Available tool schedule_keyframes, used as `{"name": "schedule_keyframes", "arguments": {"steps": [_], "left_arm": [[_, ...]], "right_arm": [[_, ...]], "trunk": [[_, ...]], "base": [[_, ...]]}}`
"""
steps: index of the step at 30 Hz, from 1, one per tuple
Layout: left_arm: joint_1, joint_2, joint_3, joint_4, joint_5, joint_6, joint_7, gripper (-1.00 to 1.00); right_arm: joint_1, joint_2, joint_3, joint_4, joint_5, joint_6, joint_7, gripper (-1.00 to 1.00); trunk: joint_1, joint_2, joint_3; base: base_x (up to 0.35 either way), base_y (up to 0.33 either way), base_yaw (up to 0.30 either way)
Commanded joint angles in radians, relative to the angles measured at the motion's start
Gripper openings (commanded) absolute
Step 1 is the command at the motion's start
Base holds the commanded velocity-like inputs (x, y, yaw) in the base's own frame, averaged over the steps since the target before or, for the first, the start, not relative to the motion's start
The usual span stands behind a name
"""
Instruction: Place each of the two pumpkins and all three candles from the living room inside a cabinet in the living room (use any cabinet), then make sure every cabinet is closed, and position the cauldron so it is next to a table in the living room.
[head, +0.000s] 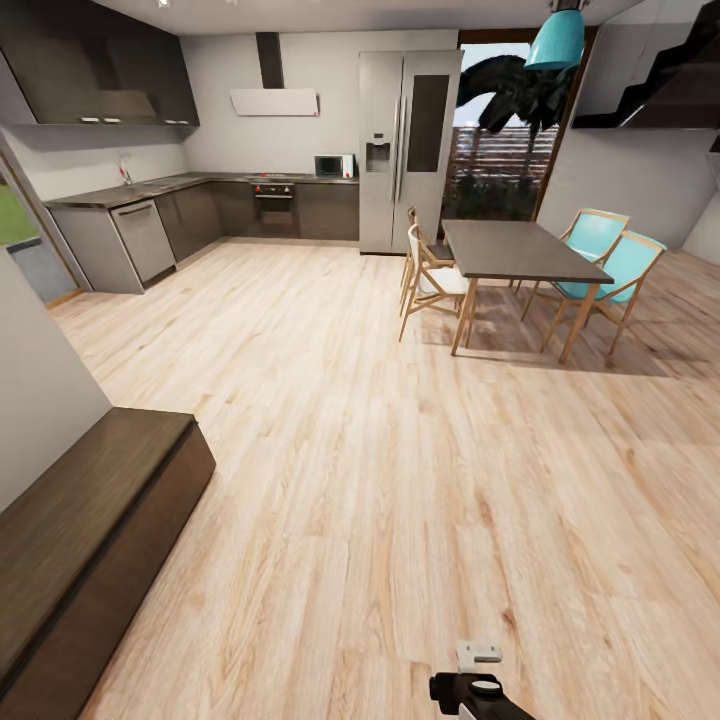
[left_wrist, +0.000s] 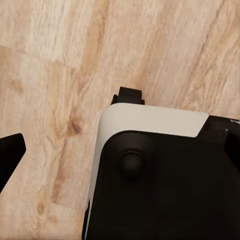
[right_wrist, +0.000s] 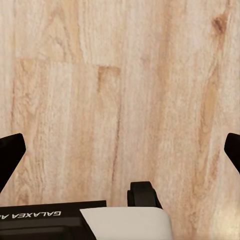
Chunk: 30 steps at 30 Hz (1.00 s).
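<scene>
Both end effectors wide open, empty — over wood floor (right_wrist: 120, 90); cabinet (head: 90, 520) nr left.

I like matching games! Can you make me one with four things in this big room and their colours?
Things:
1. hanging lamp
2. fridge
3. low cabinet
4. floor

Colours:
a. pale wood
b. turquoise
c. dark brown
d. silver-grey

Pairs: 1-b, 2-d, 3-c, 4-a
</scene>
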<state>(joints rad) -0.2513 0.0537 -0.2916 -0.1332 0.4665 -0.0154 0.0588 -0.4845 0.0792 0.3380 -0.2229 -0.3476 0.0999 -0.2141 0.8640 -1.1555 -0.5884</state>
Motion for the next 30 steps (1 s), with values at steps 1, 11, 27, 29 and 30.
{"name": "schedule_keyframes", "arguments": {"steps": [1,11,27,29,30], "left_arm": [[0.000,0.000,-0.008,-0.001,0.008,-0.001,0.003,1.00],[0.001,-0.001,-0.016,-0.002,-0.003,0.007,0.000,1.00],[0.001,-0.002,-0.018,-0.002,-0.006,-0.017,-0.002,1.00],[0.001,-0.002,-0.018,-0.002,-0.006,-0.020,-0.002,1.00],[0.001,-0.002,-0.018,-0.002,-0.006,-0.020,-0.002,1.00]], "right_arm": [[0.000,-0.001,0.008,-0.002,-0.008,0.006,-0.007,1.00],[0.000,-0.001,0.006,-0.004,-0.009,0.006,-0.007,1.00],[0.000,0.000,0.006,-0.004,-0.010,0.006,-0.007,1.00],[0.000,0.000,0.006,-0.004,-0.010,0.005,-0.007,1.00],[0.000,0.000,0.006,-0.004,-0.010,0.006,-0.007,1.00]], "trunk": [[0.000,0.000,-0.001],[0.000,0.000,-0.001],[0.000,0.000,-0.001],[0.000,0.000,-0.001],[0.000,0.000,-0.001]], "base": [[0.000,0.000,0.000],[0.184,-0.100,0.000],[0.255,-0.222,0.000],[0.255,-0.228,0.009],[0.255,-0.228,0.036]]}}
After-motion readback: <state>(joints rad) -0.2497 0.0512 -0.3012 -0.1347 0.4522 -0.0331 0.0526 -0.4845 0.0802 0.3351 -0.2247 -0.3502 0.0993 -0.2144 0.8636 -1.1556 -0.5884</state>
